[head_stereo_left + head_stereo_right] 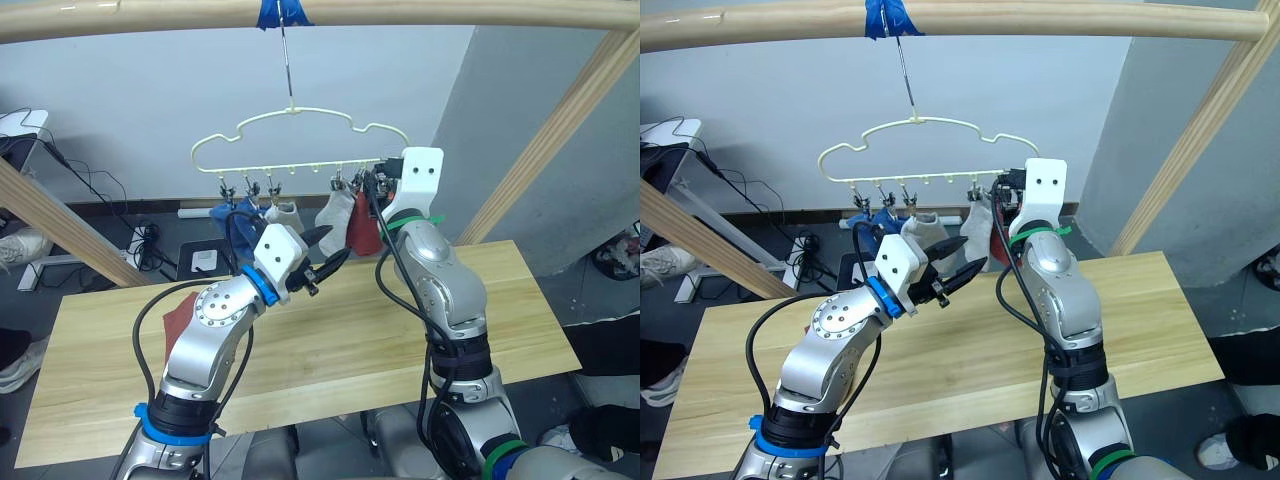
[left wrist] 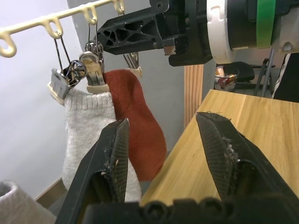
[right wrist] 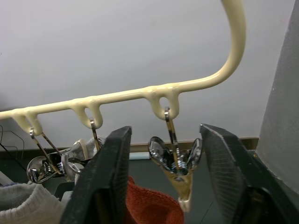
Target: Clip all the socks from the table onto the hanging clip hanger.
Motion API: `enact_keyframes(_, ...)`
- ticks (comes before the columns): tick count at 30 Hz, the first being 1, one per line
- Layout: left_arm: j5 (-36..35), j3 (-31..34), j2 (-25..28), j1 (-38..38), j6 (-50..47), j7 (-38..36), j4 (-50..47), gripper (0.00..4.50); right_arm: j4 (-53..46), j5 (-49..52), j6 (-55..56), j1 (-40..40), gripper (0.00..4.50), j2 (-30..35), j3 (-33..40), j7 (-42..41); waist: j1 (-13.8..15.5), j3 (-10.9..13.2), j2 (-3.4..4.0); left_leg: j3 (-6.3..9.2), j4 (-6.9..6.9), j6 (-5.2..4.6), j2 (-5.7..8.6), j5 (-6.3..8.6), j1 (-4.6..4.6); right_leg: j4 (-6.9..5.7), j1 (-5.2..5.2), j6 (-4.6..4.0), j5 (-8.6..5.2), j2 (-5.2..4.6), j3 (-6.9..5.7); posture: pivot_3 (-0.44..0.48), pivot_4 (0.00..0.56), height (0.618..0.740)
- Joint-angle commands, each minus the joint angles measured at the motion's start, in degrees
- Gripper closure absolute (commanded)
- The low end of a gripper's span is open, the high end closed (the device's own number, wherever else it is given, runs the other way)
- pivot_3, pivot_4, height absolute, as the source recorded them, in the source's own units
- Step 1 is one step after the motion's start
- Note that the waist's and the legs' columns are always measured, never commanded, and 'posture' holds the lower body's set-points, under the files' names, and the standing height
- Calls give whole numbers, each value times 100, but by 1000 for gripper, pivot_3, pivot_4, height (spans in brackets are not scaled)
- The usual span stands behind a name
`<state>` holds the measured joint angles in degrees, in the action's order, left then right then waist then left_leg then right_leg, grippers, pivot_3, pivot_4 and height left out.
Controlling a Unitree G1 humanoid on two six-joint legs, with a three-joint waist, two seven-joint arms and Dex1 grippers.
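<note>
The pale yellow clip hanger (image 1: 300, 135) hangs from a wooden pole. Clipped to it, from left to right, are two blue socks (image 1: 224, 214), two grey socks (image 1: 281, 213) (image 1: 336, 214) and a rust-red sock (image 1: 362, 226). Another rust-red sock (image 1: 178, 312) lies on the table (image 1: 400, 330) at the left, partly behind my left arm. My left gripper (image 1: 335, 245) is open and empty, held in the air just in front of the hanging grey and red socks (image 2: 140, 126). My right gripper (image 3: 166, 130) is open at the hanger's right end, its fingers on either side of an empty metal clip (image 3: 175, 161).
A thick wooden pole frame (image 1: 400, 12) crosses overhead, with slanted posts at the left (image 1: 60, 225) and right (image 1: 560, 130). Cables and floor clutter (image 1: 130, 235) lie behind the table.
</note>
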<state>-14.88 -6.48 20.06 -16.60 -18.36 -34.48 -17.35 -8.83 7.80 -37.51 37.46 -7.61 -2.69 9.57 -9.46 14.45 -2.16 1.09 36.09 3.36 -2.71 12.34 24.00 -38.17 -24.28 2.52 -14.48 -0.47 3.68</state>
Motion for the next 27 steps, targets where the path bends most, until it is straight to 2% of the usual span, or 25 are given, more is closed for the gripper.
enact_keyframes(1, 30, -23, 14, -14, 118, -22, -117, 1970, -76, -39, 130, 143, 2189, -132, -57, -30, 0, 0, 0, 0, 0, 0, 0, 0, 0, 0, 0, 0, 0, 0, 0, -199, 209, 740)
enact_keyframes(11, 58, -25, 8, -19, 128, -16, -102, 1970, 37, -30, 235, 202, 2189, -129, -18, -73, 1, 0, 0, 0, 1, 0, 0, 0, 0, -1, 0, 0, 0, 0, 0, -195, 209, 740)
enact_keyframes(14, 63, -28, 5, -20, 135, -15, -98, 1970, 63, -19, 276, 221, 2723, -124, -14, -98, 1, 0, 0, 0, 1, 0, 0, 0, 0, -2, 0, 0, 0, 0, 0, -195, 209, 740)
enact_keyframes(17, 67, -29, 13, 9, 145, -20, -109, 1970, 83, -28, 314, 233, 3742, -107, -19, -113, 1, 0, 0, 0, 1, 0, 0, 0, 0, -3, 0, 0, 0, 0, 0, -196, 208, 740)
enact_keyframes(20, 81, -30, 37, 79, 162, -33, -137, 1970, 94, -42, 344, 242, 4474, -83, -26, -124, 1, 0, 0, 0, 1, 0, 0, 0, -1, -3, 0, 0, 0, 0, 0, -194, 207, 740)
enact_keyframes(27, 100, -9, 47, 192, 145, -11, -200, 1970, 128, -51, 371, 260, 4474, -62, -21, -144, 1, -1, 0, 0, 2, 0, 0, 0, -1, -5, 0, 0, 0, 0, 0, -194, 207, 740)
